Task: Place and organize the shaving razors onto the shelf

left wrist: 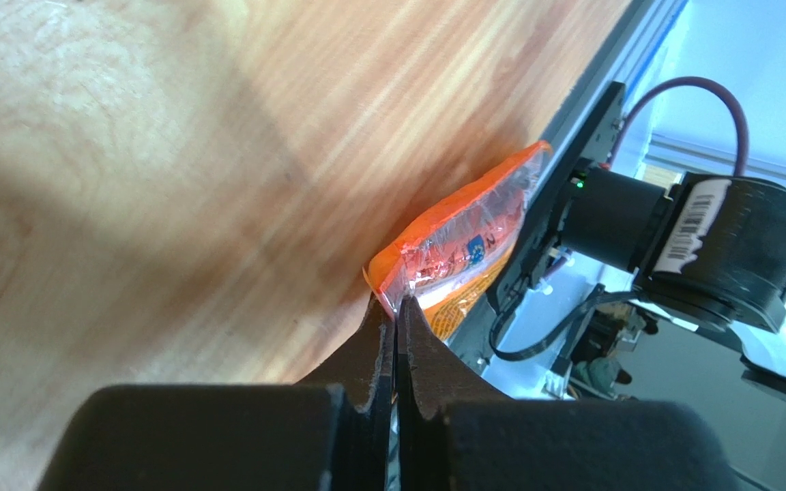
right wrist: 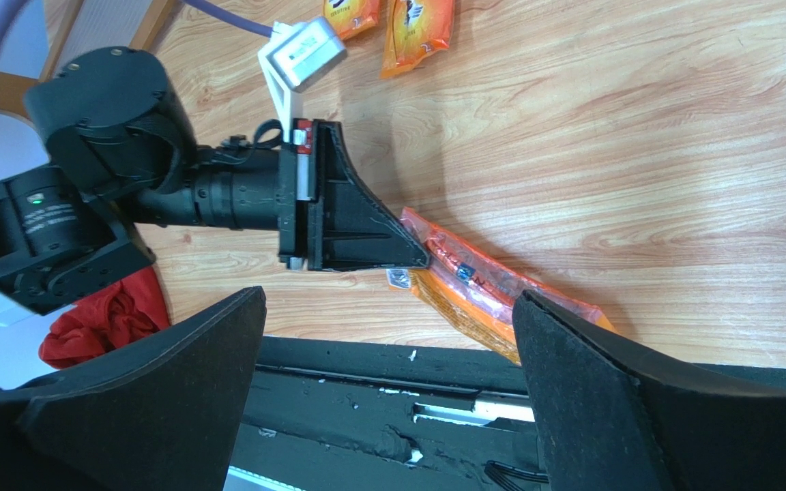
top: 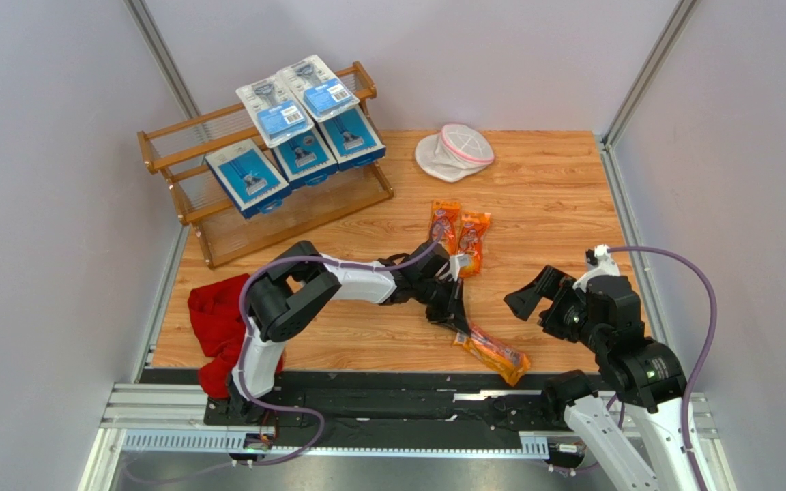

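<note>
An orange bag of razors (top: 494, 353) lies near the table's front edge, and my left gripper (top: 456, 325) is shut on its near end. In the left wrist view the fingertips (left wrist: 395, 307) pinch the bag's sealed edge (left wrist: 459, 240). My right gripper (top: 528, 297) hovers open just right of it, nothing between its fingers (right wrist: 387, 307); the bag (right wrist: 489, 292) lies beyond them. Two more orange bags (top: 445, 225) (top: 474, 241) lie side by side mid-table. The wooden shelf (top: 177, 133) at the back left carries three blue boxes (top: 305, 153) and two blister packs (top: 276, 110) leaning on top.
A red cloth (top: 218, 322) is bunched at the table's front left by the left arm's base. A round white pouch with pink trim (top: 453, 151) lies at the back, right of the shelf. A black rail (top: 418, 394) runs along the front edge.
</note>
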